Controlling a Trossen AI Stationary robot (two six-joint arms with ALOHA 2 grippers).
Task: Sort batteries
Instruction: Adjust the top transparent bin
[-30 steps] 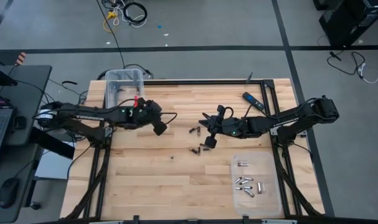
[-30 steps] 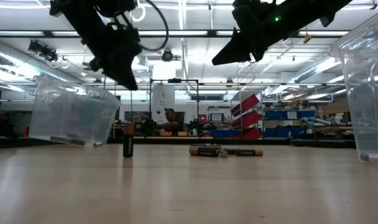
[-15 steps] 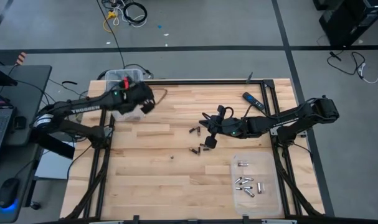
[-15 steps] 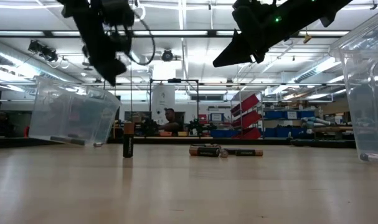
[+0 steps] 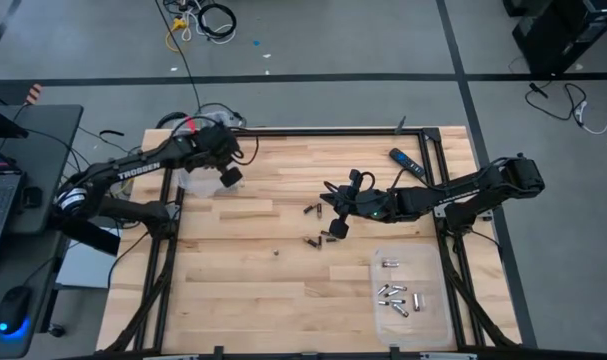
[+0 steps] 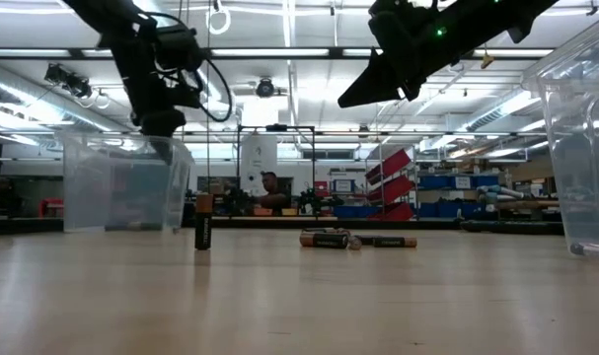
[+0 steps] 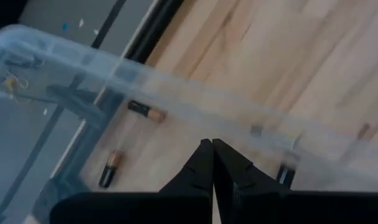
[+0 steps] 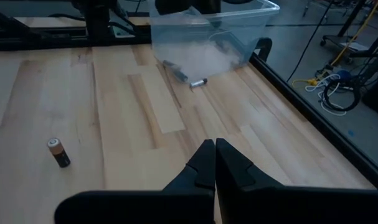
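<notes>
My left gripper [image 5: 230,175] is shut and stands at the rim of a clear bin [image 6: 126,187] at the table's far left corner. Inside the bin lie dark batteries with copper ends [image 7: 147,112] [image 7: 109,168]. My right gripper [image 5: 335,228] is shut on nothing and hangs above mid-table [image 6: 353,97]. Below and around it, loose batteries [image 5: 311,209] [image 5: 311,241] lie on the wood. One battery [image 6: 203,221] stands upright on its end. Several silvery batteries [image 5: 395,295] lie in a clear tray [image 5: 433,320] at the near right. My left gripper's shut fingertips [image 7: 204,163] point down at the clear bin's near wall [image 7: 176,93]. I cannot tell whether they touch it.
A black-and-blue remote-like bar [image 5: 407,165] lies at the far right. Black frame rails [image 5: 313,130] run along the table's edges. A laptop and a mouse sit on a side desk at the left. Bare wood lies between the bin and the loose batteries.
My left gripper has swung toward the far left corner and now stands at the clear bin. The bin, tilted in the earlier low views, now stands level on the table. My right gripper has kept still.
</notes>
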